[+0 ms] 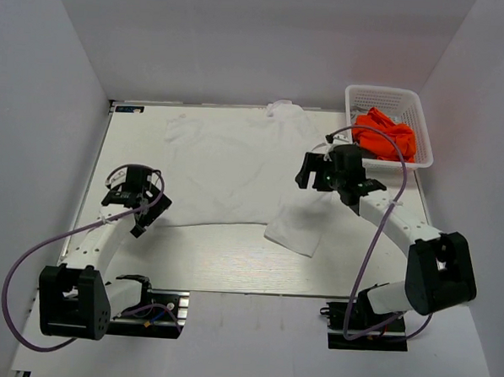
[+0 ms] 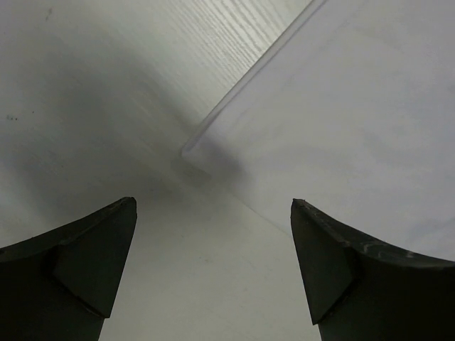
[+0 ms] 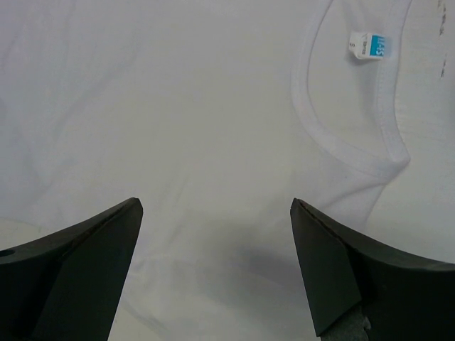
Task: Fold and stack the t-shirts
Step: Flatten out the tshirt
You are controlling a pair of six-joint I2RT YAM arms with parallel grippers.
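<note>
The white t-shirt [image 1: 236, 167] lies spread flat on the table, collar toward the right, one sleeve [image 1: 294, 227] pointing to the near right. The orange t-shirt [image 1: 384, 133] sits bunched in the white basket [image 1: 358, 96]. My left gripper [image 1: 147, 219] is open and empty, low over bare table beside the shirt's left bottom corner [image 2: 195, 145]. My right gripper [image 1: 313, 175] is open and empty above the shirt's right shoulder area; its wrist view shows the collar [image 3: 334, 138] and a small label [image 3: 367, 45].
The table's wood surface [image 1: 231, 263] runs along the front of the shirt. White walls enclose the table on the left, back and right. Both arm bases sit at the near edge.
</note>
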